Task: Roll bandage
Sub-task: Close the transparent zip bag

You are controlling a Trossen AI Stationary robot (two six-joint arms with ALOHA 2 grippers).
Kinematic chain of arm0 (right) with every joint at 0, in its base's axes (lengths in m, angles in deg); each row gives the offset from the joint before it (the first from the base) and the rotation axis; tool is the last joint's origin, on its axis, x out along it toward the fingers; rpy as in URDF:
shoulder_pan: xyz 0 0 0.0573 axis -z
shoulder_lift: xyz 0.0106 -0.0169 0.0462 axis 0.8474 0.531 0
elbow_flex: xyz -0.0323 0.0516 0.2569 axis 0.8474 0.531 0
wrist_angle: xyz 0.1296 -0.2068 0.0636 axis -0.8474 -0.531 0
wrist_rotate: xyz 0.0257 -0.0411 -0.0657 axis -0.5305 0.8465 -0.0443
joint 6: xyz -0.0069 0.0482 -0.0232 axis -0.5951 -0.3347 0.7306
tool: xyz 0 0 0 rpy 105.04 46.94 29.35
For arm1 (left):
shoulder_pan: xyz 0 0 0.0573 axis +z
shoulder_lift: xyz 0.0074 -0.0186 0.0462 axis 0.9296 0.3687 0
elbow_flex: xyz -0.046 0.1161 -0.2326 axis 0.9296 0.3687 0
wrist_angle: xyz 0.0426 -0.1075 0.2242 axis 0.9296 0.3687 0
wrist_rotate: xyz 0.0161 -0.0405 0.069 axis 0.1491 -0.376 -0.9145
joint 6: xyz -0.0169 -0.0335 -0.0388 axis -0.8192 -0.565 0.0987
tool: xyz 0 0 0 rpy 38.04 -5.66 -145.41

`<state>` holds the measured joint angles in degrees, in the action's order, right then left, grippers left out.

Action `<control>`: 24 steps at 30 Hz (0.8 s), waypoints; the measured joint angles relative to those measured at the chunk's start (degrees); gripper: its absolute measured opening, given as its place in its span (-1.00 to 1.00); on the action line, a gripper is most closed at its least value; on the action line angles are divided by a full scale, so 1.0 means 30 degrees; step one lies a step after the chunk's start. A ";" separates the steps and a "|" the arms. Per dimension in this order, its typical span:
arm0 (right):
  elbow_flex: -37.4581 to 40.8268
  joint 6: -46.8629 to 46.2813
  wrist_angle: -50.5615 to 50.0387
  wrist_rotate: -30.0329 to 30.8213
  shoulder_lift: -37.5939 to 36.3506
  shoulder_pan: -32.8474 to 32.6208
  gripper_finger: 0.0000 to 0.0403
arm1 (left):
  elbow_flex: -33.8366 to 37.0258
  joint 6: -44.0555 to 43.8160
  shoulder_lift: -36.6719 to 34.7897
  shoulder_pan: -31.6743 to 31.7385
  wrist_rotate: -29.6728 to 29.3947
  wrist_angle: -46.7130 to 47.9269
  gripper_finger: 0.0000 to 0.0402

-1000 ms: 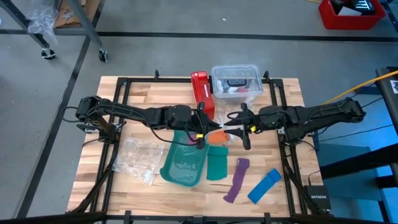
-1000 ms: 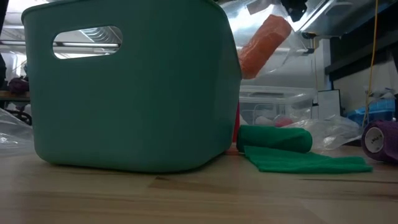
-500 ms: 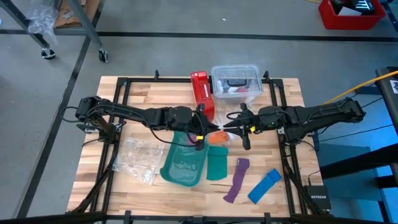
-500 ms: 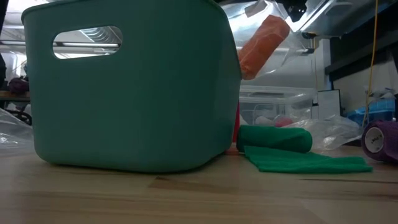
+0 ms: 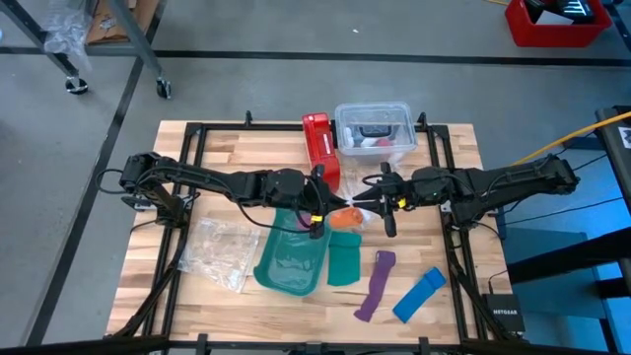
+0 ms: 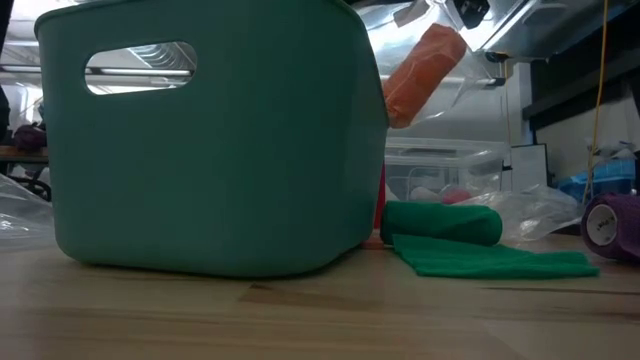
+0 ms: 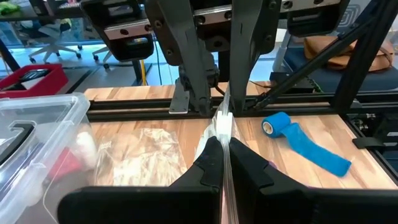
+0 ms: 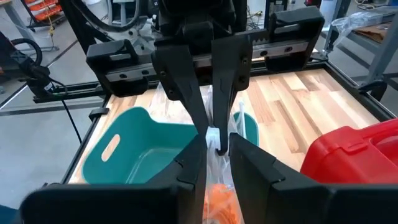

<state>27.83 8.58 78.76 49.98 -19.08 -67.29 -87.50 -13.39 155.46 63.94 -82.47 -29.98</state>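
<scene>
The orange bandage [image 5: 345, 216] sits inside a clear plastic wrapper, held up between my two grippers over the middle of the table. In the low view the bandage [image 6: 424, 72] hangs tilted, well above the tabletop. My left gripper [image 5: 329, 206] comes from the left and is shut on the wrapper. My right gripper [image 5: 359, 204] comes from the right and is closing on the same wrapper. The two grippers face each other, almost touching. My left gripper pinches a thin edge of the clear wrapper [image 7: 223, 122] between its two fingertips, coming level from the table's left. The wrapper is lifted clear of the table. My right gripper has the clear wrapper's upper edge [image 8: 215, 135] between its two fingertips, level from the table's right. The orange bandage [image 8: 219, 198] hangs in the wrapper below the fingers, clear of the table.
A teal basket [image 5: 292, 260] stands just below the grippers, toward the near edge. A green bandage [image 5: 345, 259], a purple strip [image 5: 375, 284] and a blue strip [image 5: 419, 294] lie to its right. A red box [image 5: 320, 148] and a clear tub [image 5: 375, 133] stand at the far edge. A crumpled plastic bag [image 5: 222, 251] lies near left.
</scene>
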 joint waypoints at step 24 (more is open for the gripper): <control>0.0000 0.0000 -0.0327 -0.0211 0.0000 0.0000 -0.94 | 0.0004 0.0000 0.0000 -0.0387 -0.0021 -0.0108 -0.97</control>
<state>27.83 8.58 77.77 49.35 -19.08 -67.29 -87.48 -13.39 155.46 62.78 -82.53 -30.30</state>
